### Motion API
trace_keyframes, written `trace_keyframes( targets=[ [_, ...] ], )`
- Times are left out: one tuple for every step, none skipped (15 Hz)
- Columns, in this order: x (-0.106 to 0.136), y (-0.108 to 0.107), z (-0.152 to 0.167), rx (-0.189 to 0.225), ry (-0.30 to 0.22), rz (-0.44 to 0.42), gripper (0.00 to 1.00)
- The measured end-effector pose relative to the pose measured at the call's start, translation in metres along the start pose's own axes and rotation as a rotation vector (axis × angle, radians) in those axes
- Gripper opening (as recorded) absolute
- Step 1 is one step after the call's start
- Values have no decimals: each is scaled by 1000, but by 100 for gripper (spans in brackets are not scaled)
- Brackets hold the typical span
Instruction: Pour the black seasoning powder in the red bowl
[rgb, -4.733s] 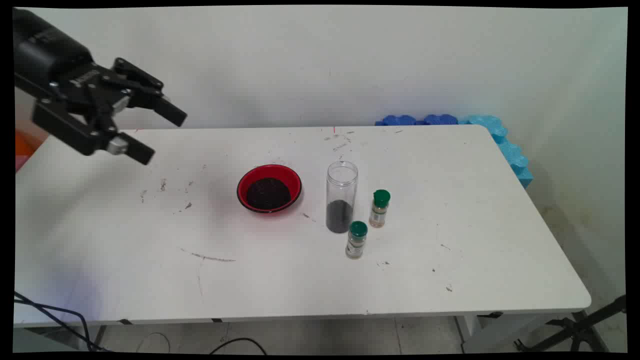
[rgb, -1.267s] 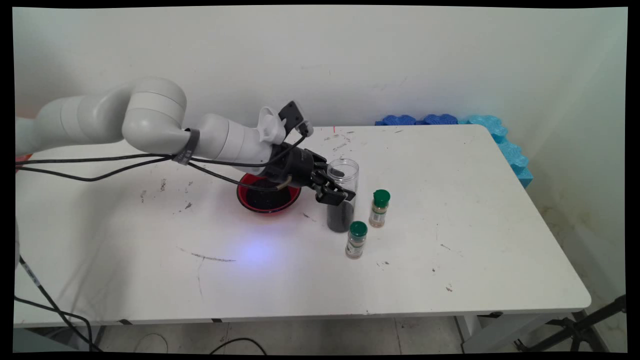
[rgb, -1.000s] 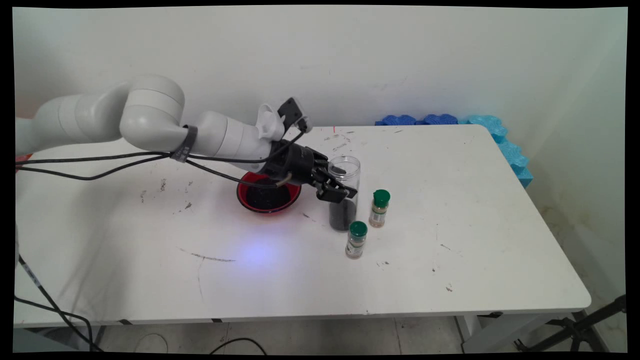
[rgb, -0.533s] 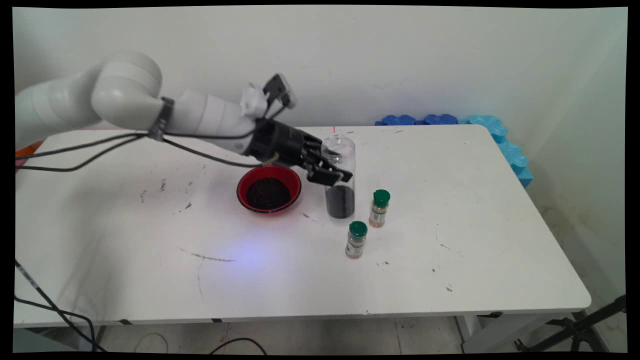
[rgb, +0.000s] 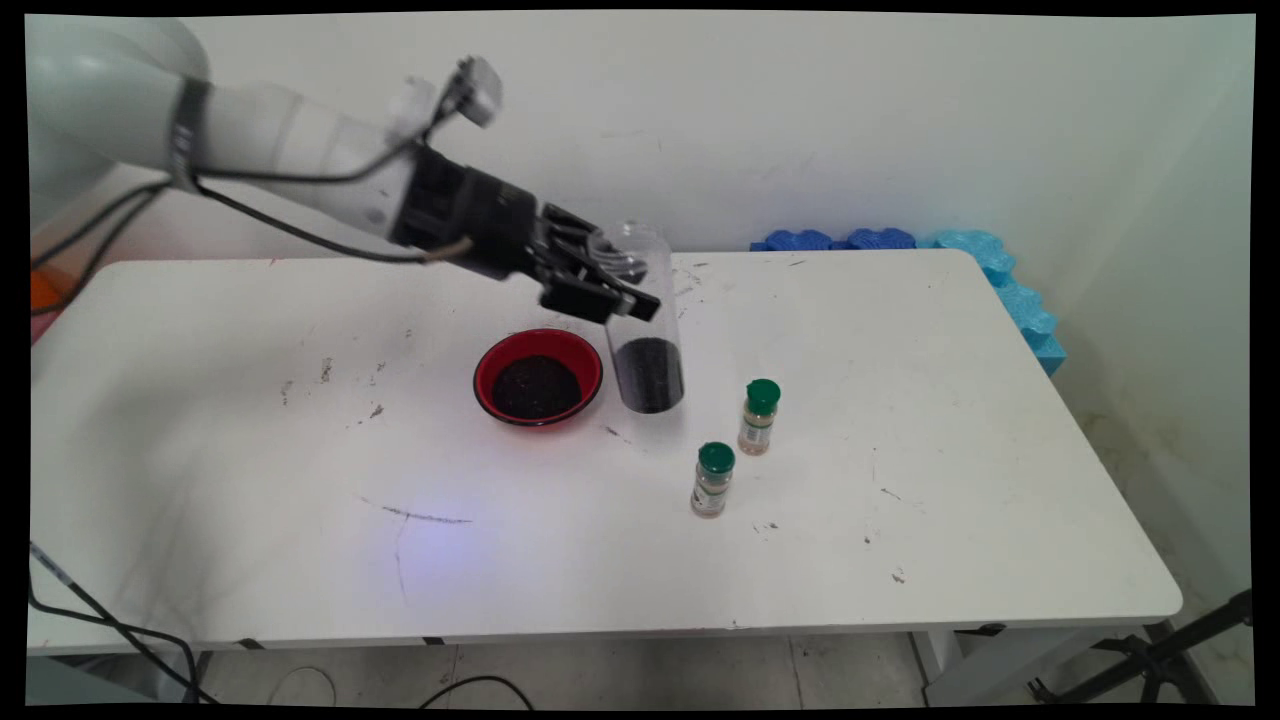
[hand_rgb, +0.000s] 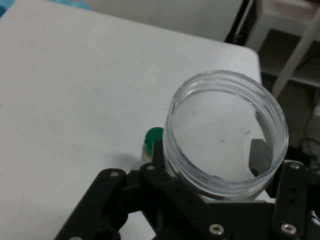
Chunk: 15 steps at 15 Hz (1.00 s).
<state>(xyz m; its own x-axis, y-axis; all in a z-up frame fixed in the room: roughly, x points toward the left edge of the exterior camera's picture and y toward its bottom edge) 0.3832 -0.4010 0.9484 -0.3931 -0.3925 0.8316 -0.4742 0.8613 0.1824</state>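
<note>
My gripper (rgb: 612, 288) is shut on a tall clear plastic jar (rgb: 643, 330) with dark grains in its bottom. The jar hangs above the table, tilted slightly, just right of a red bowl (rgb: 538, 376) that holds the same dark grains. In the hand view the jar's open mouth (hand_rgb: 227, 134) fills the middle, with my gripper (hand_rgb: 210, 170) clamped on its sides. A green cap of a spice bottle (hand_rgb: 152, 139) shows past the jar's left side.
Two small spice bottles with green caps stand right of the bowl, one further back (rgb: 759, 416) and one nearer (rgb: 713, 479). Blue foam pieces (rgb: 905, 245) lie at the white table's (rgb: 900, 450) far right corner. Black cables (rgb: 260, 200) hang from the arm.
The gripper came in from the upper left, closed on the jar and has lifted it off the table, carrying it up and to the left toward the bowl.
</note>
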Motion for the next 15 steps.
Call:
trace_keyframes(
  targets=[
    [3, 1, -11, -14, 3, -5, 0],
    [6, 2, -20, -25, 4, -12, 0],
    [8, 2, -26, -32, 4, -17, 0],
    [10, 3, -36, -42, 3, -26, 0],
    [12, 4, -46, -54, -1, -37, 0],
    [14, 5, -56, -65, -5, -49, 0],
    [15, 6, -66, -77, -13, -65, 0],
    [15, 7, -74, -87, -21, -81, 0],
    [15, 7, -79, -93, -27, -94, 0],
    [14, 8, -86, -102, -37, -116, 0],
    [14, 9, -93, -113, -46, -143, 0],
    [14, 9, -98, -122, -52, -165, 0],
    [14, 10, -103, -134, -55, -188, 0],
    [14, 10, -105, -142, -55, -202, 0],
    [15, 10, -108, -153, -56, -221, 0]
  ],
)
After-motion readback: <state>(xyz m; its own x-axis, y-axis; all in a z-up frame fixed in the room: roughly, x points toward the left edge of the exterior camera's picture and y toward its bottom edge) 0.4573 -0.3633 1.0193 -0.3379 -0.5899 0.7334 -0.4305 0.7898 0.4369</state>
